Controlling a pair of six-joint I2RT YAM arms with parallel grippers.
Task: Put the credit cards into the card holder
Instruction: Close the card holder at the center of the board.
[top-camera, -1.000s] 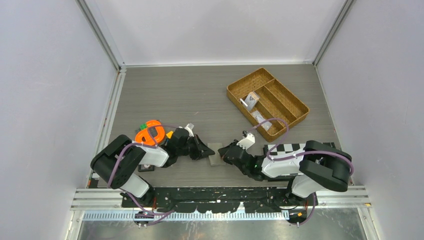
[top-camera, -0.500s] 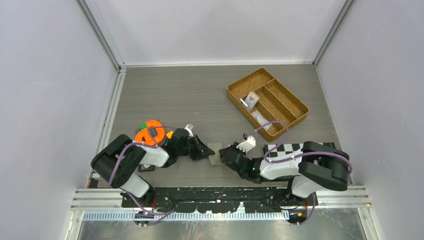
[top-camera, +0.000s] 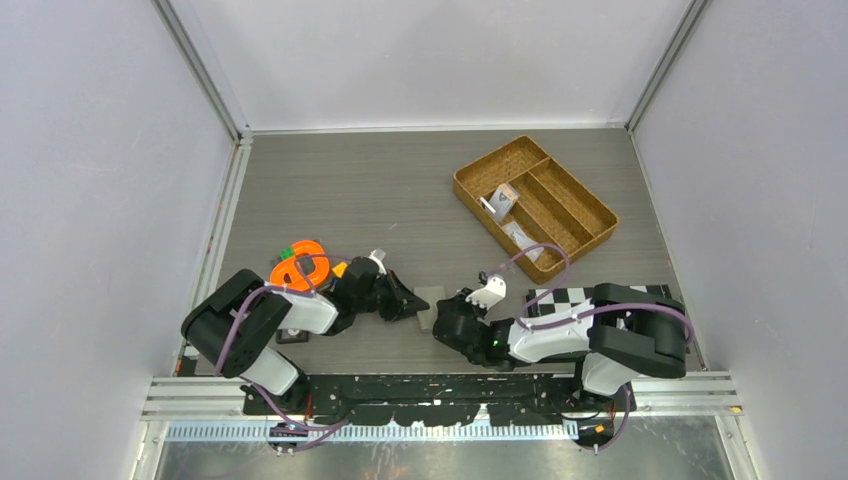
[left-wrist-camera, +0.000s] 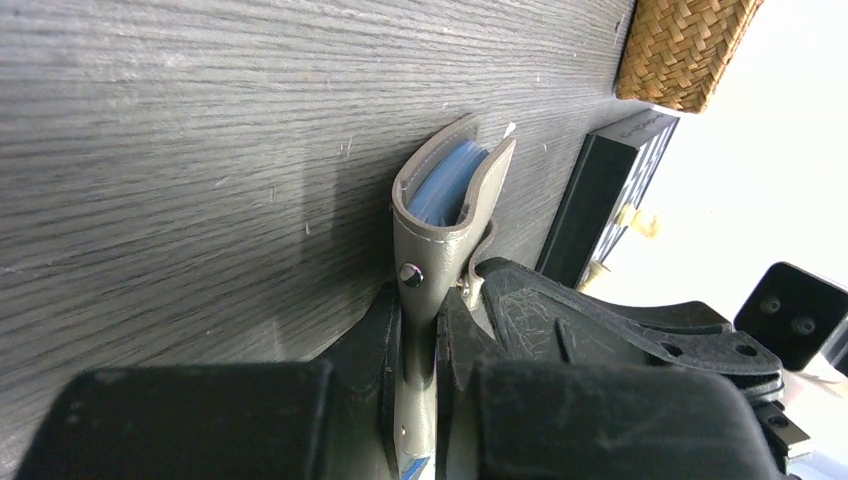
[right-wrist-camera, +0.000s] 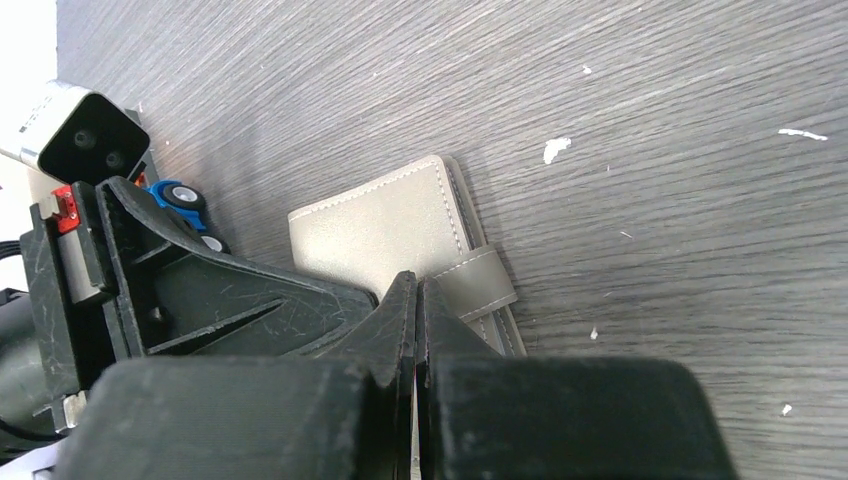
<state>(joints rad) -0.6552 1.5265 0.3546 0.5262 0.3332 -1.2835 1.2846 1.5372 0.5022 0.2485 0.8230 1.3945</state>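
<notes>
card holder (left-wrist-camera: 437, 235): grey leather-like skin, matt, fine grain, pale stitching along edges; smooth light blue lining inside; 1 small shiny metal snap stud (left-wrist-camera: 410, 273). table (left-wrist-camera: 200, 120): dark grey wood grain, matt, few white flecks. basket (left-wrist-camera: 680, 50): woven tan wicker, rough. left gripper (left-wrist-camera: 420, 312), right gripper (right-wrist-camera: 415, 290): black matt plastic, scuffed, fine scratches.

— What's on the grey wood-grain table (top-camera: 350, 190)?
— Far right, a woven three-compartment basket (top-camera: 569, 176) (set at an angle); near right, a checkered board (top-camera: 570, 296).
— And on the left?
— An orange ring-shaped object (top-camera: 300, 265), with a small black tile (top-camera: 289, 337) nearer the front. The grey card holder (top-camera: 427, 302) rests at the near middle.
</notes>
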